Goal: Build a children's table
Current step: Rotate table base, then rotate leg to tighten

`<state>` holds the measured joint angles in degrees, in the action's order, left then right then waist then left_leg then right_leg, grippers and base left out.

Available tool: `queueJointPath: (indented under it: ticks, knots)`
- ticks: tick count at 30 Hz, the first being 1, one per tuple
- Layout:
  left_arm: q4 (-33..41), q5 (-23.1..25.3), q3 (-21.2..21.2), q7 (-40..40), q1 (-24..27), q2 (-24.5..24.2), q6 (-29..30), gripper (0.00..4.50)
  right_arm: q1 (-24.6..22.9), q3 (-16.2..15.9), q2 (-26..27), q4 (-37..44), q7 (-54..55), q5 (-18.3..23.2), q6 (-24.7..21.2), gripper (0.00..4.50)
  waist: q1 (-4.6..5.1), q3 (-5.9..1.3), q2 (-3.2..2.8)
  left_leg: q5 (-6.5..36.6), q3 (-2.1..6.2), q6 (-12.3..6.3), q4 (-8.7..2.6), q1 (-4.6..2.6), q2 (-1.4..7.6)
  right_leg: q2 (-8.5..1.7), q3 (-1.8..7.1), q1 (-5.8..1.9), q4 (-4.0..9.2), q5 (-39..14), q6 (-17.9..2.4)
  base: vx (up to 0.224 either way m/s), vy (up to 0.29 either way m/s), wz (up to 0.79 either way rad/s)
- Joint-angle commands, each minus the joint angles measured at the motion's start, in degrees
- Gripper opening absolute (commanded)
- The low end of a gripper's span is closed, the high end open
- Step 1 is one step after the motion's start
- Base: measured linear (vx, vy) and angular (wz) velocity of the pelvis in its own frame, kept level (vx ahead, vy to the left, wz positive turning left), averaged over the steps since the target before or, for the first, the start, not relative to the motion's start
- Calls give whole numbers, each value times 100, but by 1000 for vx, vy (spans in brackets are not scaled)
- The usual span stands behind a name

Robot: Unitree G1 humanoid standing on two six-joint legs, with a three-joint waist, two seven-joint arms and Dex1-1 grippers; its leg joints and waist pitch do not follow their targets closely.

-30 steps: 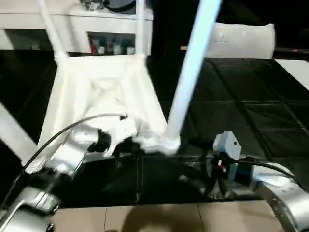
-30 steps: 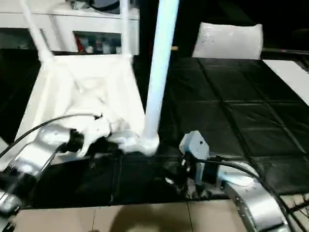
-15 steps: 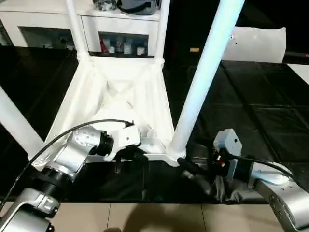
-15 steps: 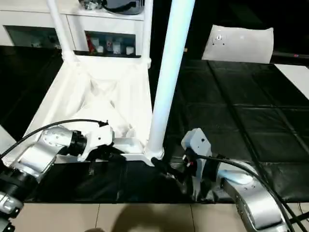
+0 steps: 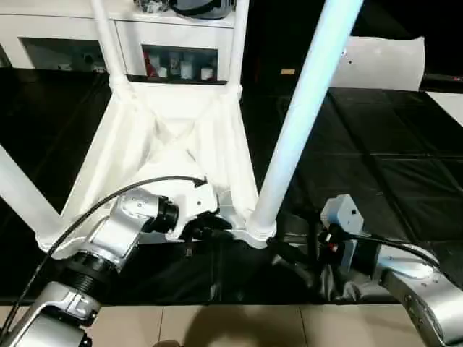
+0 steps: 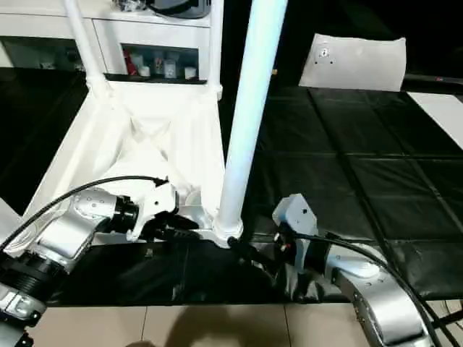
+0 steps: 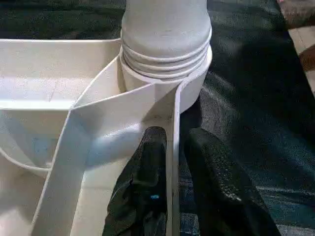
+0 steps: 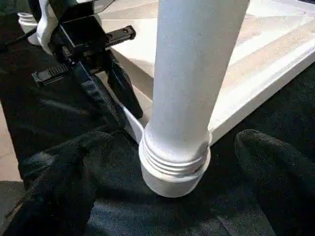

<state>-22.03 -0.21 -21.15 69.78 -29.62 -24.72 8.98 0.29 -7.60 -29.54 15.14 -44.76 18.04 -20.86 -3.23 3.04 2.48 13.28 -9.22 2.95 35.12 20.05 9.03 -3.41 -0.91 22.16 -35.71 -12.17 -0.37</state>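
The left gripper (image 7: pixel 170 162), two black textured fingers, straddles the thin near rim wall of the children's table (image 5: pixel 173 137), one finger inside and one outside, with slight gaps to the wall where half a second ago the fingers sat tight together. The right gripper (image 8: pixel 162 196) stands spread wide on either side of the near leg (image 5: pixel 307 108) without touching it, as before. The table lies upside down on the black quilted mat (image 5: pixel 383 159), its smooth white plastic underside ribbed and cross-braced. At the near right corner the tapered round leg rises from a round socket (image 7: pixel 167 73), ridged threads showing at the joint. Two more legs stand at the far corners, in front of a white cabinet (image 5: pixel 72 36).
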Motion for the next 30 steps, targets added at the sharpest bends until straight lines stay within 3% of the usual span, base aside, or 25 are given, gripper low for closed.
queueJointPath:
  ticks: [1, 4, 8, 11, 18, 26, 30]
  knots:
    - [-118, 151, -125, 61, -111, -69, -11, 90, 23, 58, -72, -44, -1, -39, 45, 450, 3, -265, -33, 830, 116, -162, -510, -8, 403, -480, 250, -224, 449, -979, -1245, 0, 0, 0]
    - [-155, 156, -135, 134, -140, -129, 19, 53, 23, 61, -70, -91, -19, -52, 91, 450, -2, -277, -40, 763, 119, -145, -507, -7, 402, -483, 252, -231, 431, -824, -1251, 0, 0, 0]
    - [-248, 109, -50, 121, -167, -122, -210, 48, 17, 56, -68, -125, -42, -59, 130, 450, 4, -281, -30, 727, 112, -165, -498, -6, 399, -486, 250, -236, 429, -717, -1306, 0, 0, 0]
    - [-275, 139, -94, 179, -194, -154, -171, 10, 19, 53, -61, -157, -55, -63, 144, 450, 4, -282, -17, 696, 109, -180, -498, -7, 406, -485, 248, -237, 419, -622, -1333, 0, 0, 0]
    - [-411, 207, -246, 463, -259, -253, -408, 6, 148, 18, -51, -340, -152, -70, 167, 450, 1, -269, -14, 826, 111, -154, -510, -9, 408, -496, 253, -229, 444, -919, -1298, 0, 0, 0]
    - [-433, 138, -432, 1009, -284, -303, -831, 6, 499, -164, -101, -824, -680, -36, 360, 450, 4, -299, -4, 533, 92, -289, -477, -11, 402, -501, 239, -239, 390, -438, -1461, 0, 0, 0]
    - [-491, 94, -603, 1489, -394, -355, -1209, 0, 905, -294, -121, -1445, -1425, 89, 640, 410, -40, -318, 22, 385, 66, -416, -447, -28, 404, -497, 229, -232, 340, -129, -1611, 0, 0, 0]
